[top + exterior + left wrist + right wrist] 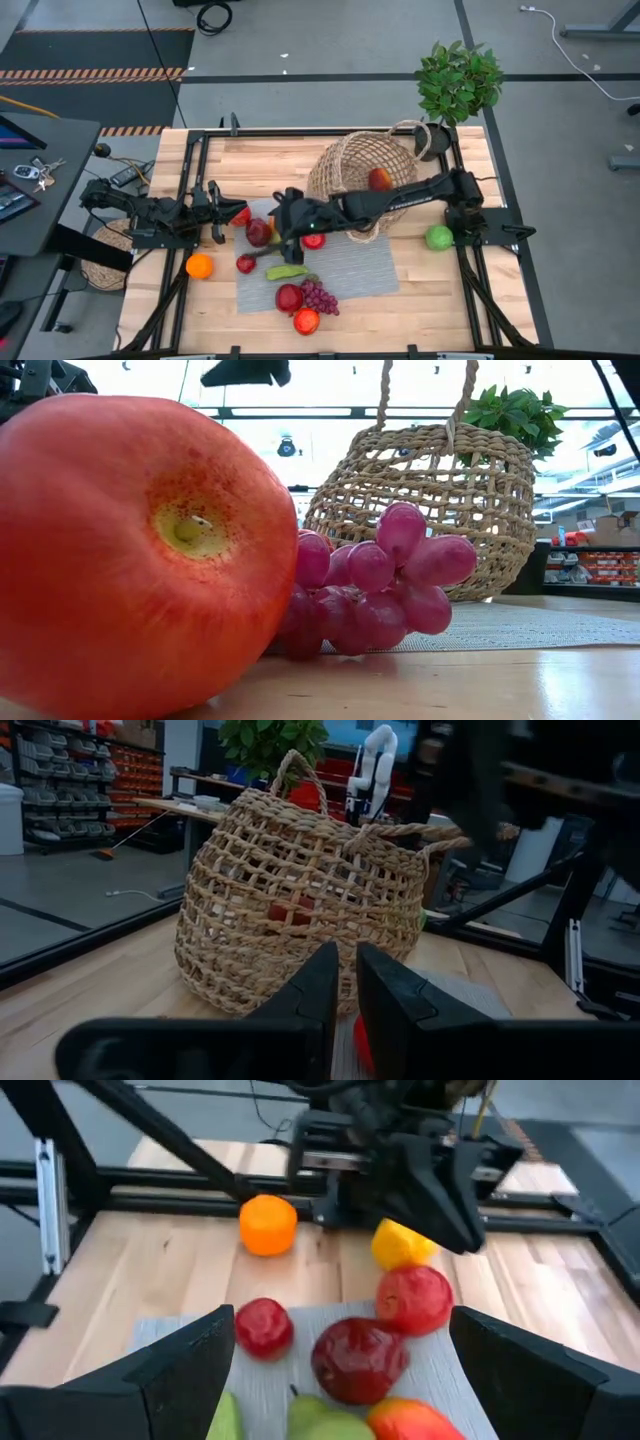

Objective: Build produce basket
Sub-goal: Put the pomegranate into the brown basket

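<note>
The wicker basket (352, 172) stands at the table's far middle with a red apple (380, 180) inside. It also fills the left wrist view (300, 890) and shows in the low view (430, 510). Produce lies on a grey mat (350, 265): a dark red apple (360, 1360), smaller red fruits (264, 1327) (413, 1300), a yellow one (400, 1243) and purple grapes (380, 590). An orange (200, 266) rests on bare wood. My right gripper (340, 1330) hangs open above the mat's far left corner (283, 228), touching nothing. My left gripper (345, 990) waits shut at the table's left (215, 215).
A green apple (439, 238) lies on the wood at the right, beside my right arm's base. A potted plant (458, 82) stands past the far right corner. A large red-orange fruit (130, 550) sits near the front edge, with free wood around the mat.
</note>
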Motion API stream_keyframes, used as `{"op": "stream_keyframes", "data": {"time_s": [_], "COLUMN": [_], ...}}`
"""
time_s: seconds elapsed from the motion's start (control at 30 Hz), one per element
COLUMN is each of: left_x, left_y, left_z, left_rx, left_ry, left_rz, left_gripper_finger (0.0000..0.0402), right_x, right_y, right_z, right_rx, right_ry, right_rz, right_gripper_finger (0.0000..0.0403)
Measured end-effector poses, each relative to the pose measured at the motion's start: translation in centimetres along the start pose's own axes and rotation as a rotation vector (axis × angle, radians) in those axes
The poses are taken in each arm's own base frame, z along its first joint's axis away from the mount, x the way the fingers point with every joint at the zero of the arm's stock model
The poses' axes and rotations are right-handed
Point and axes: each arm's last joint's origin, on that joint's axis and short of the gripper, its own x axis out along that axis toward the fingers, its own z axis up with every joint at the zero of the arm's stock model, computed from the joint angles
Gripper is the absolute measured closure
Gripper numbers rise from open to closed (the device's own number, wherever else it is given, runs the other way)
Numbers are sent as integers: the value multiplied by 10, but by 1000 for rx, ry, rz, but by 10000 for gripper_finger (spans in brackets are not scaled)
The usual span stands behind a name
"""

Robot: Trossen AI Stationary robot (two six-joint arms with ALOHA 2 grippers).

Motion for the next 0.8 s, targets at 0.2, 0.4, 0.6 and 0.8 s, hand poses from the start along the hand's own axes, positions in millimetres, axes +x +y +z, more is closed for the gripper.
{"op": "stream_keyframes", "data": {"time_s": [0.2, 0.4, 0.6, 0.8], "left_x": [0, 0, 0, 0], "left_y": [0, 0, 0, 0], "left_z": [0, 0, 0, 0], "left_rx": [1, 1, -1, 2], "left_ry": [1, 1, -2, 2], "left_rz": [0, 0, 0, 1], "left_gripper_finger": [353, 353, 353, 353], "right_x": [-6, 2, 19, 33], "right_y": [25, 65, 99, 115], "right_z": [1, -11, -29, -47], "right_rx": [-19, -49, -7, 34], "right_ry": [-15, -19, -10, 26], "right_rz": [47, 100, 143, 125], "right_gripper_finger": [31, 31, 31, 31]}}
